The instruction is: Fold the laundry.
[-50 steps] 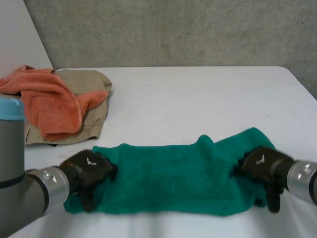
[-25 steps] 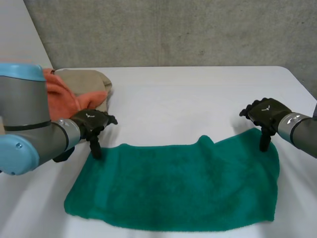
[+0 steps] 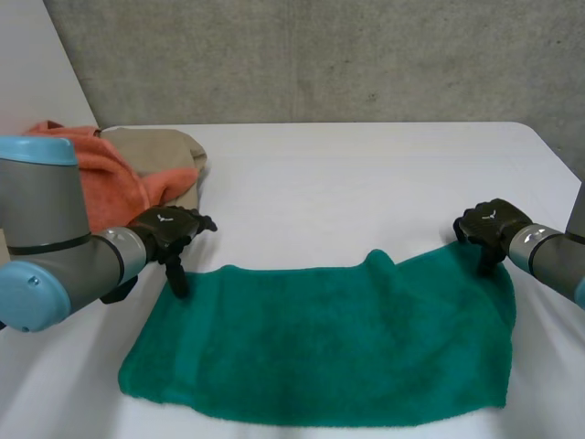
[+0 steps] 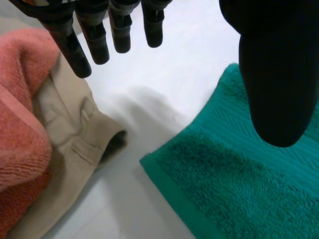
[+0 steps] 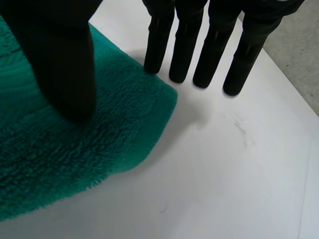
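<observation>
Grey concrete wall backs a white table, and on the table's near part a green towel lies spread out flat, with a small raised ruck along its far edge. The left hand sits at the towel's far left corner and holds nothing. In the left wrist view its fingers are straight and set wide apart from the thumb, which hangs over the green pile while the fingers point over bare table. The right hand is at the far right corner. In the right wrist view its straight fingers stand at the corner's edge and its thumb is over the cloth, with nothing pinched between them. Just beyond the left hand, at the table's far left, an orange towel lies heaped on a beige garment. The garment's cuffed edge is near the green towel's corner but apart from it, with a strip of white table between.
</observation>
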### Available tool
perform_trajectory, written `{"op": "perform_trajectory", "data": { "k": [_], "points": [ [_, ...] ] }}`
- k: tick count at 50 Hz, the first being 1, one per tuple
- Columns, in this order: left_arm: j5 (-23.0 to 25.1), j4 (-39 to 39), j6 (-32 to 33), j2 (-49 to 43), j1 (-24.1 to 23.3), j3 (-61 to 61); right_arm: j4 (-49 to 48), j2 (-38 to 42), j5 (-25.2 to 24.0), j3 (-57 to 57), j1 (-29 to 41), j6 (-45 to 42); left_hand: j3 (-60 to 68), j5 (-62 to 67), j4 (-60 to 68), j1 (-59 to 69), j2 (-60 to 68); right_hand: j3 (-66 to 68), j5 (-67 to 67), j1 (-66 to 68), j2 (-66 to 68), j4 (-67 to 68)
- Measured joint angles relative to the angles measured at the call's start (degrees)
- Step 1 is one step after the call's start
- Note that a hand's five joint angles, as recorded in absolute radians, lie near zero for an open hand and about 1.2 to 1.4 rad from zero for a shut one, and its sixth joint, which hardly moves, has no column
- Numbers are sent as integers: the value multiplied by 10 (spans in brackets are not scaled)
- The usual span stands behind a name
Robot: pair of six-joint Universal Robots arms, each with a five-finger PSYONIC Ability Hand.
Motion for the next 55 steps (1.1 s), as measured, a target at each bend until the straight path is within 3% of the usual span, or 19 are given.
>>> {"op": "perform_trajectory", "data": {
  "k": [4, 24, 26, 30, 34, 44, 52, 55],
  "points": [
    [0, 12, -1, 14, 0, -14, 2, -2, -3, 1, 1, 9, 0, 0, 0, 0, 0, -54, -68, -52, -56, -62],
    [1, 16, -3, 21, -3, -30, 0, 11, -16, -4, 6, 31, 0, 0, 0, 0, 0, -59, -71, -52, -61, -67],
    [1, 17, -4, 20, -2, -31, 0, 15, -16, -5, 6, 31, 0, 0, 0, 0, 0, -10, -14, -1, -4, -16],
    [1, 18, -6, 20, -1, -32, -2, 15, -15, -7, 7, 34, 0, 0, 0, 0, 0, 269, 240, 109, 274, 263],
    [2, 19, -8, 21, 1, -32, -18, -4, -16, -3, 6, 51, 0, 0, 0, 0, 0, 337, 339, 108, 331, 335],
    [3, 22, -10, 23, -2, -29, -65, -97, -39, 37, 7, 113, -1, 0, 0, 0, -1, 338, 344, 108, 331, 337],
    [5, 26, -13, 18, -14, -25, -15, -154, -73, 53, 11, 120, -1, 0, -1, -2, -1, 331, 339, 115, 324, 330],
    [5, 26, -13, 16, -19, -23, 5, -164, -84, 54, 10, 118, -1, 0, -1, -2, -1, 180, 179, 133, 174, 176]
  ]
}}
